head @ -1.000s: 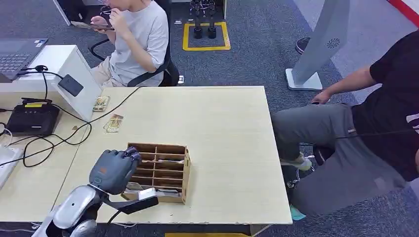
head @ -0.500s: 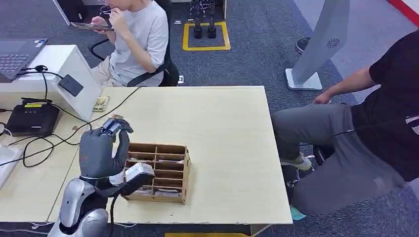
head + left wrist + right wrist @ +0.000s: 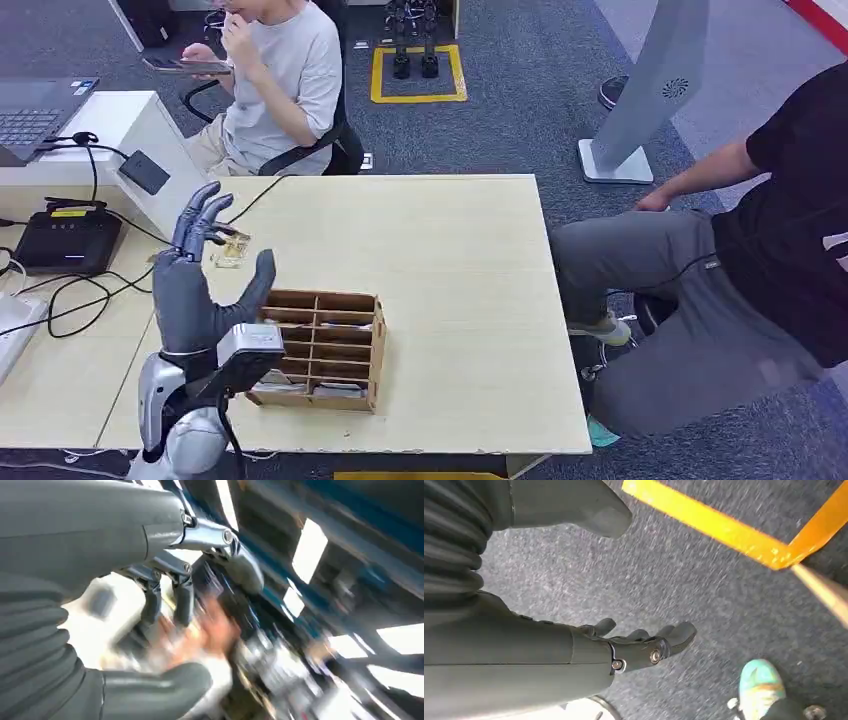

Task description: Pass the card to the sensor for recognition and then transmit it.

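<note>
Card (image 3: 230, 249) flat on table, near black sensor (image 3: 143, 172), apart.

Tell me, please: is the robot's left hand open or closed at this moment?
Open. In the head view the left hand is raised beside the wooden organizer, fingers extended and thumb apart, with nothing in it.

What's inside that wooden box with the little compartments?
The wooden box has open slots; pale cards lie in some. The left hand, raised with fingers spread, and its wrist camera cover the near-left slots.
</note>
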`<state>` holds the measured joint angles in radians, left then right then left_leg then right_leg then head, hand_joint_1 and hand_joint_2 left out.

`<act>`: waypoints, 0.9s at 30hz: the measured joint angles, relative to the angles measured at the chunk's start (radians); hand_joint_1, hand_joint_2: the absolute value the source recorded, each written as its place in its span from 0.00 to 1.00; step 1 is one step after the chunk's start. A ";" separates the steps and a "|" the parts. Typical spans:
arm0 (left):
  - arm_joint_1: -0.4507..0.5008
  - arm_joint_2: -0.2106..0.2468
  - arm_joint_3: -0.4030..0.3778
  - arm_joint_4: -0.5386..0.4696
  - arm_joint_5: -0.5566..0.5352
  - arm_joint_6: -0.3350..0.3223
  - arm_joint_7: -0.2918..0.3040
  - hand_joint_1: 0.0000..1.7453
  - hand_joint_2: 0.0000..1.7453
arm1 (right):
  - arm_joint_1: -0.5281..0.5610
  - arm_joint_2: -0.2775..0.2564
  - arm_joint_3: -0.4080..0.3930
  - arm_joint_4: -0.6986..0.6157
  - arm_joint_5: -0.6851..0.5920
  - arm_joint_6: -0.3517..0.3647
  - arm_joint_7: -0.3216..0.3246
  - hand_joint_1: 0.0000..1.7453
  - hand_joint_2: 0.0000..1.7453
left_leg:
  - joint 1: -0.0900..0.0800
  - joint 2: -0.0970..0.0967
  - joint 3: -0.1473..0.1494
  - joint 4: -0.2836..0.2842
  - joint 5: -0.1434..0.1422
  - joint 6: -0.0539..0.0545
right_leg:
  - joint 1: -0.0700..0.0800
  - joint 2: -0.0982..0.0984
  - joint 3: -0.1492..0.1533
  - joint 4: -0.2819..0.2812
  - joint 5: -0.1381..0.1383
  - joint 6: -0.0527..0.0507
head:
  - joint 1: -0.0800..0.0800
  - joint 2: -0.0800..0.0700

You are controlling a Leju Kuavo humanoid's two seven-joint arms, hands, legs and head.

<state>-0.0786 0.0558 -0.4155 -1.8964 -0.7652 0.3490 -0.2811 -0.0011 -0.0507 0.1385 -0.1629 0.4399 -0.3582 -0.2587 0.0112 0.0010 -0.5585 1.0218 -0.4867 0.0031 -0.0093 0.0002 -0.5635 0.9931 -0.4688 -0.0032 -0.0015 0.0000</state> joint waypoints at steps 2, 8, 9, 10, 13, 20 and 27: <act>0.009 0.101 -0.069 -0.050 0.315 -0.262 -0.279 0.00 1.00 | -0.005 -0.005 0.000 0.000 0.013 0.026 -0.016 0.00 1.00 | 0.000 0.002 0.000 0.000 0.000 0.000 | 0.000 0.002 0.000 0.001 0.000 0.000 | 0.000 0.000; 0.159 0.212 0.062 -0.187 0.613 -0.256 -0.386 0.00 1.00 | -0.009 -0.011 0.000 0.000 0.007 0.027 -0.026 0.00 1.00 | 0.000 0.004 0.001 -0.001 -0.002 -0.001 | 0.000 0.005 -0.003 0.001 -0.002 0.000 | -0.001 0.000; 0.169 0.191 0.154 -0.182 0.495 -0.157 -0.334 0.00 1.00 | -0.009 -0.011 0.000 0.000 0.008 0.022 -0.023 0.00 1.00 | 0.000 0.004 -0.001 -0.001 -0.002 -0.001 | 0.000 0.004 -0.003 0.001 -0.002 0.000 | 0.000 0.000; 0.163 0.170 0.244 -0.173 0.363 -0.051 -0.282 0.00 1.00 | -0.008 -0.011 0.000 0.000 0.010 0.020 -0.018 0.00 1.00 | 0.000 0.002 -0.001 -0.001 -0.002 -0.001 | 0.000 0.002 -0.004 0.001 -0.002 0.000 | 0.000 0.000; 0.133 0.124 0.470 -0.099 0.097 0.228 -0.193 0.00 1.00 | -0.008 -0.010 0.000 0.000 0.017 0.018 -0.014 0.00 1.00 | 0.000 0.002 -0.001 -0.001 -0.001 -0.001 | 0.000 0.002 -0.003 0.002 -0.001 -0.001 | -0.001 0.000; 0.100 0.086 0.718 0.040 0.167 0.333 -0.150 0.00 1.00 | -0.011 -0.009 0.000 0.000 0.031 0.016 -0.007 0.00 1.00 | 0.000 0.002 -0.001 -0.001 0.000 -0.001 | 0.000 0.002 -0.003 0.002 -0.001 -0.001 | 0.000 0.000; 0.090 0.077 0.802 0.110 0.120 0.340 -0.130 0.00 1.00 | -0.013 -0.009 0.000 0.000 0.034 0.016 -0.007 0.00 1.00 | 0.000 0.002 -0.001 -0.001 0.000 -0.001 | 0.000 0.002 -0.003 0.002 -0.001 -0.001 | 0.000 0.000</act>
<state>0.0119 0.1324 0.3860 -1.7861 -0.6453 0.6889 -0.4113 -0.0145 -0.0599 0.1381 -0.1629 0.4734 -0.3426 -0.2655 0.0110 0.0033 -0.5596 1.0212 -0.4869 0.0019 -0.0095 0.0025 -0.5661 0.9946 -0.4696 -0.0043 -0.0019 0.0000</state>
